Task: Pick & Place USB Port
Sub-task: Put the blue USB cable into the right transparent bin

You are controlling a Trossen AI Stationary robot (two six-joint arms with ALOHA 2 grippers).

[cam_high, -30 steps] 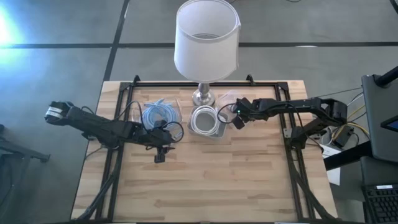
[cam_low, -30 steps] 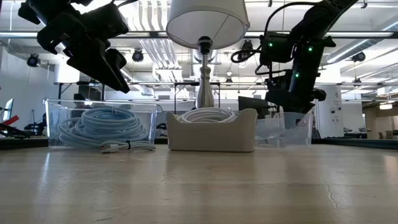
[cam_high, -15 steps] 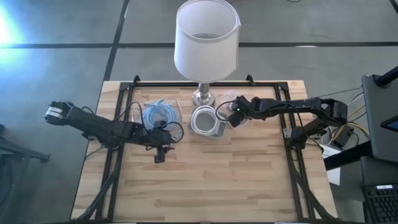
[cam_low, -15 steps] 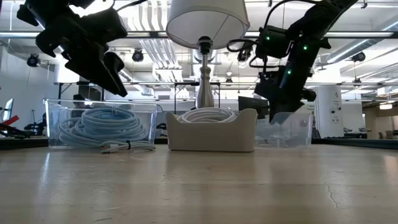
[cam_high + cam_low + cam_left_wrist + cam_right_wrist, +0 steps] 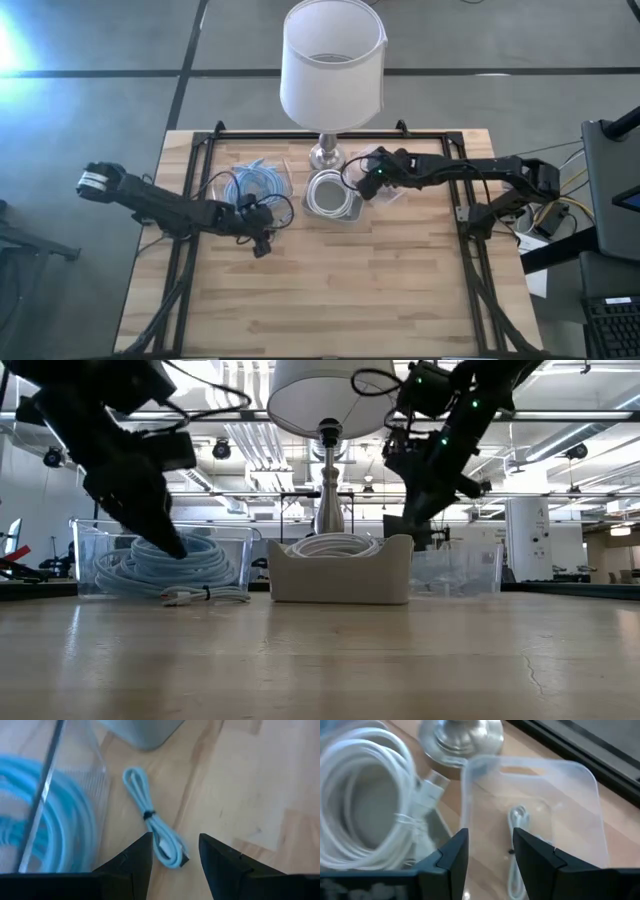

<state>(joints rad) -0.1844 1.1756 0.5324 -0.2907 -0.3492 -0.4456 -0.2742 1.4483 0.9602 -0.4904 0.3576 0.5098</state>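
A: What changed? Quick.

B: Left gripper has dropped lower, left of centre in the high view; in the low view it now hangs at the front of the clear bin at left. Its wrist view shows the fingers parted, nothing between them, with the small blue cable lying loose on the table just ahead.

A: So that cable is the task item?

B: My guess, yes. It sits on the wood just beside the bin, outside it. Looks like the reach before the grab; nothing is picked yet.

A: Right arm?

B: Right gripper has slid toward centre, now over the clear tray next to the grey holder. Fingers apart, empty. A thin white cable lies in that tray.

A: Clutter?

B: Coil of blue cable in the bin, white cord in the holder, lamp at upper centre. The bin wall sits close to the small cable and could foul a finger on the way down.
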